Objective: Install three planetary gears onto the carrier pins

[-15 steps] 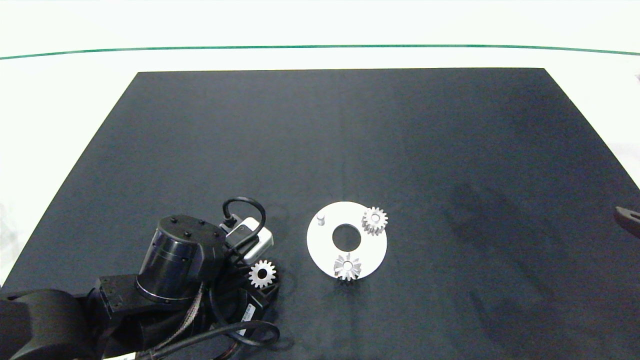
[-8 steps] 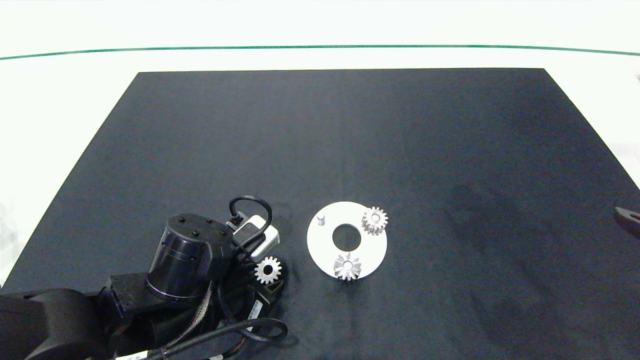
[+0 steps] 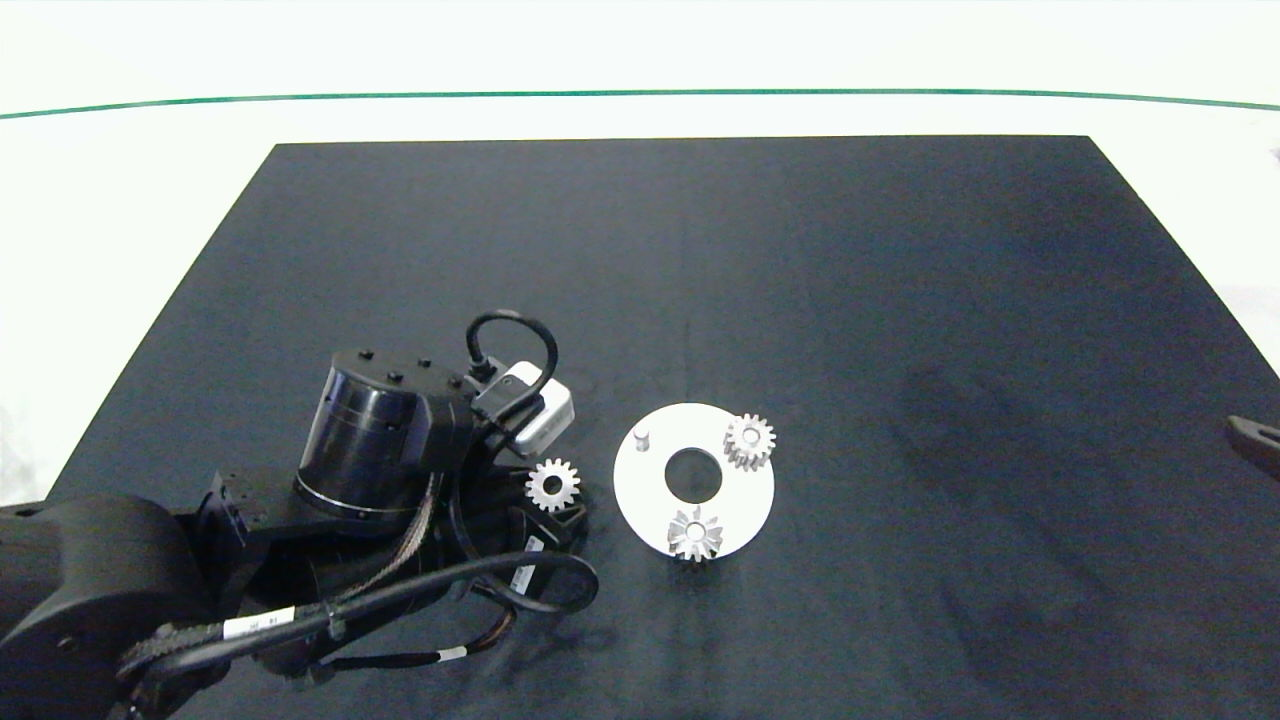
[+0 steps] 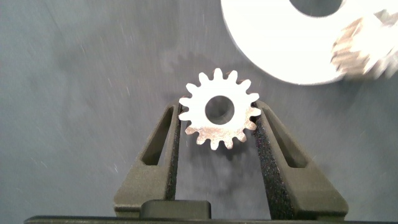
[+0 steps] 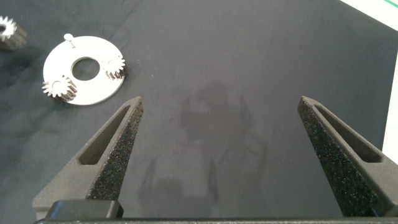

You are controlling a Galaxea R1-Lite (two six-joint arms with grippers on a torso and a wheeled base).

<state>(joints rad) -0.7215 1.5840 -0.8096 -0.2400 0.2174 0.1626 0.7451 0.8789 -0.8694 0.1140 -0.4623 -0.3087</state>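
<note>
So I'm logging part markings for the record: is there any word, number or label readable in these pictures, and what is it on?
None can be read.
White tag on the black cable of the left arm: dark marks, too small to read.
White label under the left hand: print too blurred.
Small silvery metal gears and flat white round disc: no markings visible.

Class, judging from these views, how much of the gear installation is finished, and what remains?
Two gears sit on pins of the white disc. The left pincer holds the third gear beside the disc. One bare pin remains. The right pincer is open, parked.
</note>
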